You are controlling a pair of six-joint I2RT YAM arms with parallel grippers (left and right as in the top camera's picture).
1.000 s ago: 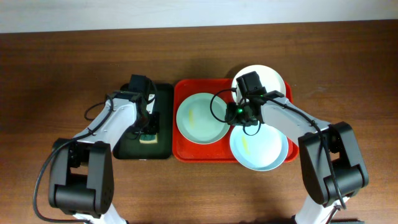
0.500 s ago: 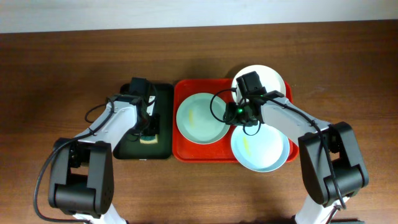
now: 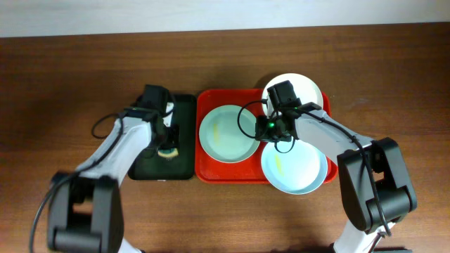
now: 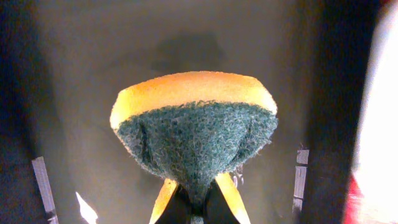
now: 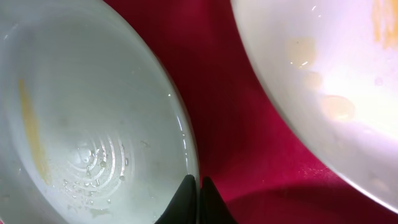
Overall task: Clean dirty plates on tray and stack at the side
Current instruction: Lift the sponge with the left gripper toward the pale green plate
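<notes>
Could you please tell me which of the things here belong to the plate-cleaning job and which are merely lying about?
Part of the job:
red tray
left mint plate, its rim pinched by the right gripper
white plate
right mint plate
sponge, held in the left gripper

Just lying about:
dark green tray, beneath the sponge

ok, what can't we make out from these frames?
- Overhead: left fingers and most of the sponge, covered by the left wrist.
- Overhead: right fingers on the left mint-green plate, under the right arm; white plate partly covered too.
- Left wrist: sponge blocks the fingertips; dark green tray dim.
- Right wrist: both plates cut off by frame edges.
</notes>
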